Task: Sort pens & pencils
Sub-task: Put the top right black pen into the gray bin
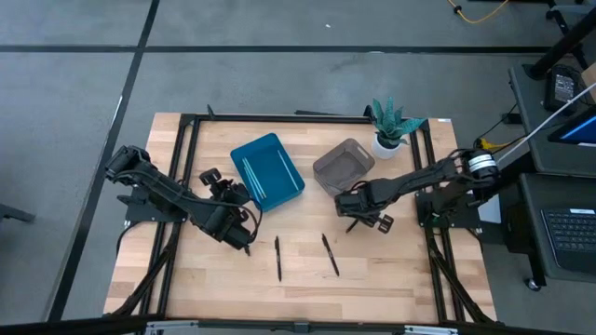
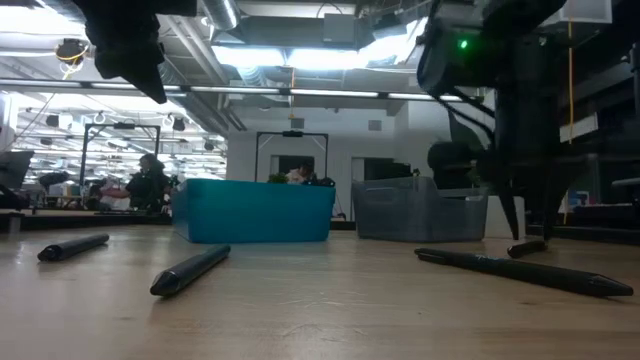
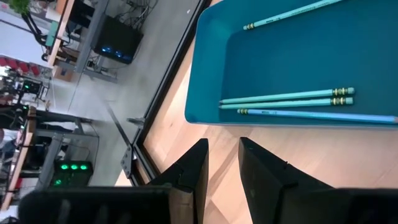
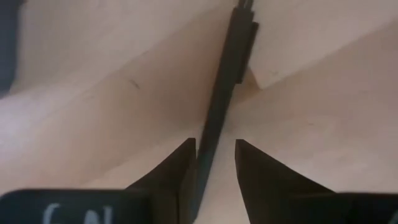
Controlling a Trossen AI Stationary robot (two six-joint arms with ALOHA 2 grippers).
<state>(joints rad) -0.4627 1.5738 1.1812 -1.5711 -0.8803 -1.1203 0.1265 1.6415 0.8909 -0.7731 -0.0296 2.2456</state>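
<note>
Four light blue pencils point(image 3: 286, 98) lie in the blue tray point(image 1: 267, 170). Four black pens lie on the table: one point(image 1: 277, 258) and another point(image 1: 330, 254) toward the near edge, a third point(image 2: 72, 246) by the left arm, and a fourth point(image 4: 219, 106) under my right gripper. My right gripper point(image 4: 216, 163) is open and low at the table in front of the grey tray point(image 1: 343, 166), with a finger on either side of that pen's end. My left gripper point(image 3: 224, 168) is raised near the blue tray's near left corner, open by a narrow gap, with nothing between its fingers. My right gripper points straight down and straddles one end of the black pen point(image 4: 208, 146), which lies flat on the table and runs along the fingers. The pen sits close to one finger point(image 4: 185, 163); I cannot tell whether it touches.
A potted plant point(image 1: 391, 126) stands at the far right corner behind the grey tray. A black frame rail point(image 1: 279, 117) borders the wooden table top. Bare wood lies between the two loose pens and the near edge.
</note>
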